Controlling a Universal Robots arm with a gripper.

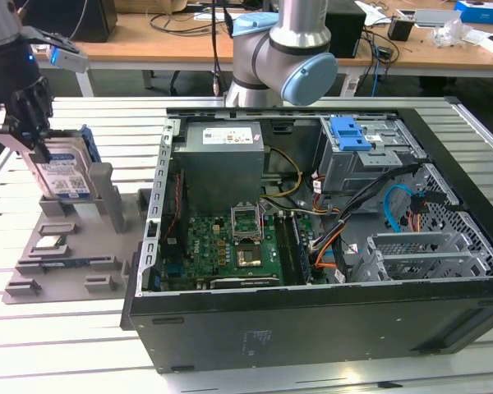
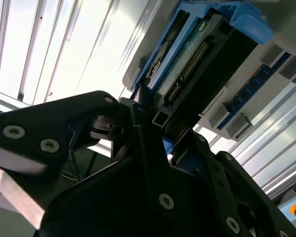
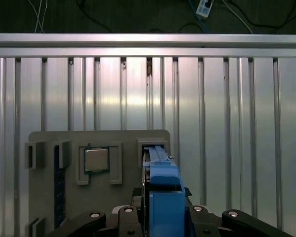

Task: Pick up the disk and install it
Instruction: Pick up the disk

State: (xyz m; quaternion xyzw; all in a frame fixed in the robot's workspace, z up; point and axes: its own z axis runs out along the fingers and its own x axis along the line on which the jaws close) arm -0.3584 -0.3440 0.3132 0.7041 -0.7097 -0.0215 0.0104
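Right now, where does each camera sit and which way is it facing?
Exterior view: off the arm, facing the open computer case; shows arm and tool at the disk.
First wrist view: on the arm, facing the grey holder; tool's links show.
Second wrist view: on the arm, behind the tool.
All share the disk.

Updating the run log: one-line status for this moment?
pincer: shut on disk | disk: upright in grey holder | computer case: open, disk not yet inside
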